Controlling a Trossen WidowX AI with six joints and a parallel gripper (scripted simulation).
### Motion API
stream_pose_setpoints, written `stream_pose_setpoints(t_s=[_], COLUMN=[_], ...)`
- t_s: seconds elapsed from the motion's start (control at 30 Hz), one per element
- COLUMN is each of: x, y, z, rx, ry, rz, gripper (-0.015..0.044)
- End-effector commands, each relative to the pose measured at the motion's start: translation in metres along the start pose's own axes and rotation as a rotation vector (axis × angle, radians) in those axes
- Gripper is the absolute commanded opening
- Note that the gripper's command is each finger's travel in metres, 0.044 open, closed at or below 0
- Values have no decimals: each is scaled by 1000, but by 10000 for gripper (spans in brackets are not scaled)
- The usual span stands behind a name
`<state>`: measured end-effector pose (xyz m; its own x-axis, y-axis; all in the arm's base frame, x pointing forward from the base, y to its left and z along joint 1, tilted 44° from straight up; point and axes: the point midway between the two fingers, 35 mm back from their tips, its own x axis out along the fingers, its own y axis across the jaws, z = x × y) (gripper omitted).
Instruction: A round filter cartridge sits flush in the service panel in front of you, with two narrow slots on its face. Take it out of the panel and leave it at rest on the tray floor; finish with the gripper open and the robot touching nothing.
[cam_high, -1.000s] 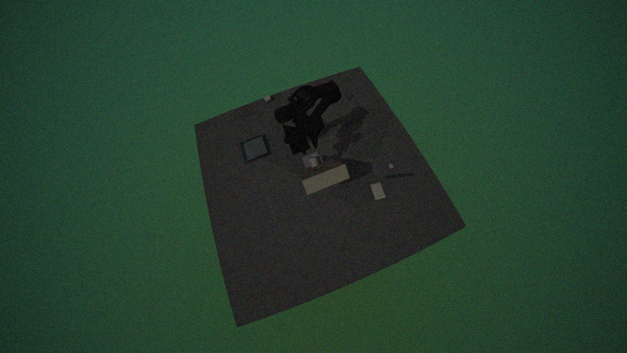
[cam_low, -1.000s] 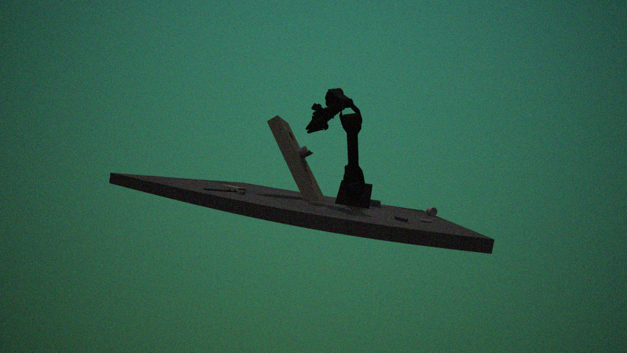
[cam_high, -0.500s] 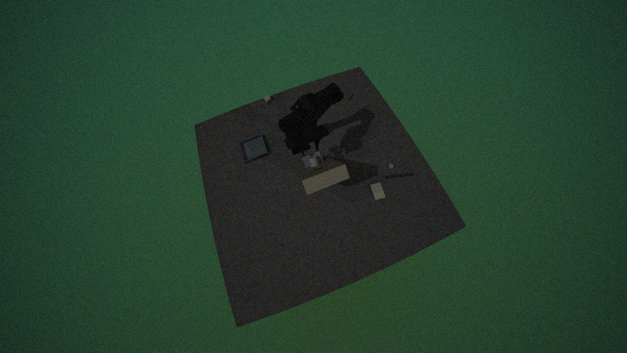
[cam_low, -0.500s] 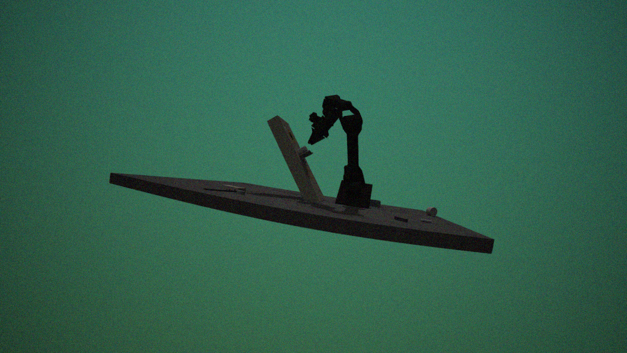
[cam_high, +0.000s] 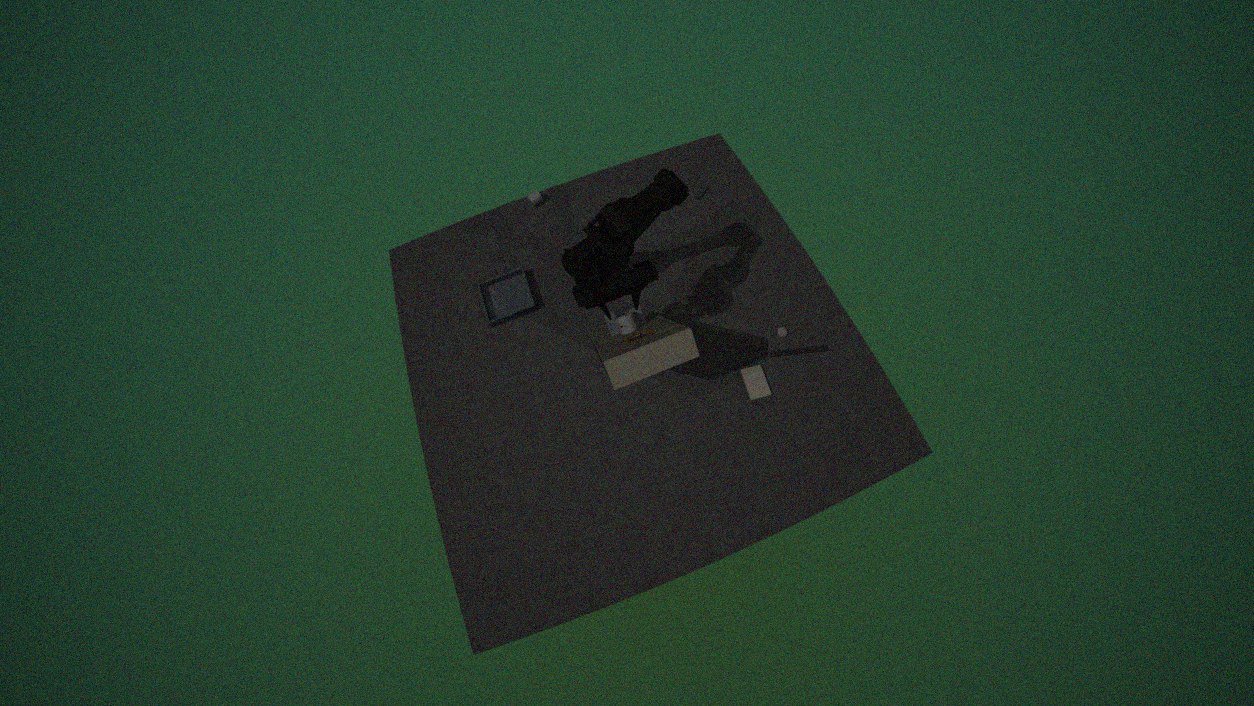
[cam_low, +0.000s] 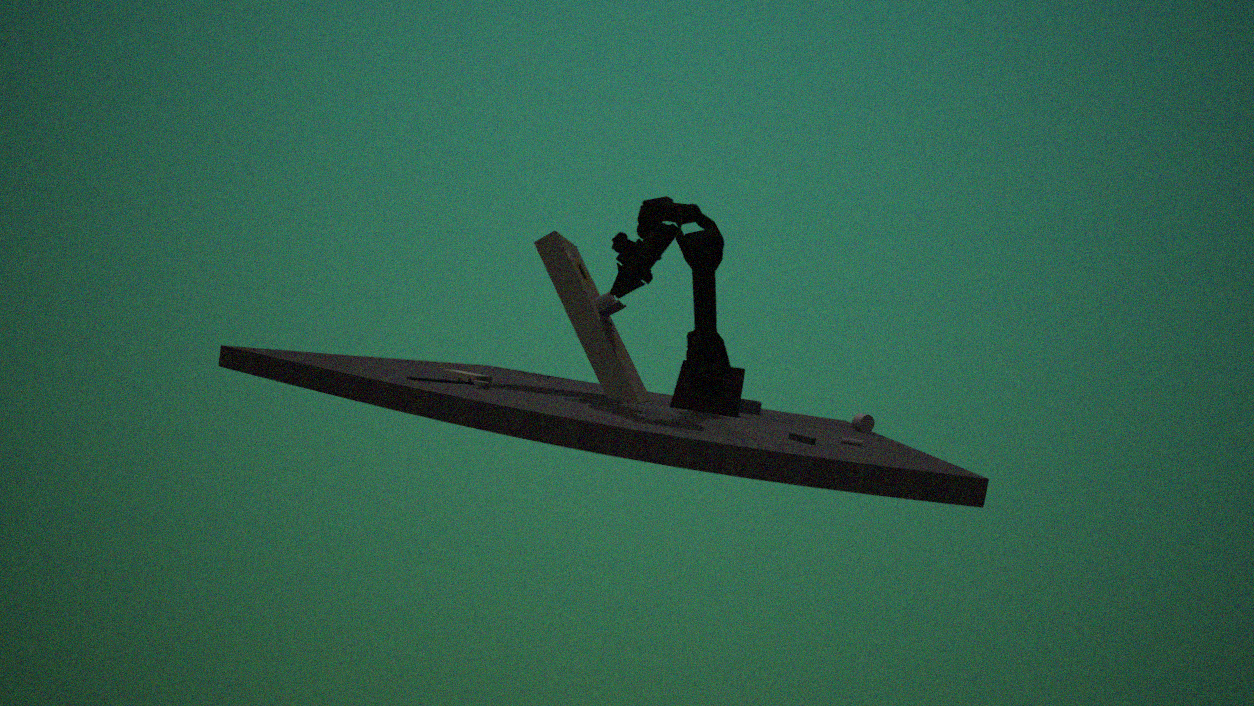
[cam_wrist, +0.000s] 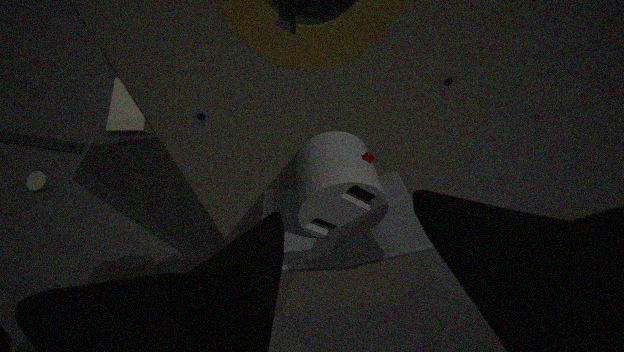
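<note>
The pale round cartridge (cam_high: 624, 323) (cam_low: 605, 301) (cam_wrist: 332, 157) lies out of the bore, in a grey cradle (cam_wrist: 400, 205) on the front of the leaning service panel (cam_high: 653, 357) (cam_low: 579, 302) (cam_wrist: 240, 95). Its two-slotted face points toward the wrist camera, and a small red mark shows on its side. The dark bore (cam_wrist: 312, 7) with its orange ring is above it. My gripper (cam_high: 622, 310) (cam_low: 612, 296) (cam_wrist: 346, 210) is open, its tips close to the cartridge, one to either side in the wrist view. Contact cannot be told. The tray (cam_high: 510, 296) stands left of the arm in the top view.
A cream block (cam_high: 755, 382) (cam_wrist: 125, 114), a small white disc (cam_high: 781, 332) (cam_wrist: 36, 180) and a dark bar (cam_high: 798, 350) (cam_wrist: 40, 142) lie beyond the panel's side. A white cylinder (cam_high: 536, 198) (cam_low: 863, 422) is near the table's edge.
</note>
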<state>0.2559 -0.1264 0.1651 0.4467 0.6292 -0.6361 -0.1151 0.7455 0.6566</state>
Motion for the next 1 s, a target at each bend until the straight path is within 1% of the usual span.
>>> stream_pose_setpoints(t_s=[0.0,0.37,0.47,0.73,0.93,0.97], x=[8,23,19,19,17,16], y=[0,1,1,1,1,1], z=[0,0,0,0,4,7], rx=[12,26,17,17,17,17], ry=[0,7,9,9,9,9], rz=[9,22,17,17,17,18], gripper=[305,305,226,173,15,0])
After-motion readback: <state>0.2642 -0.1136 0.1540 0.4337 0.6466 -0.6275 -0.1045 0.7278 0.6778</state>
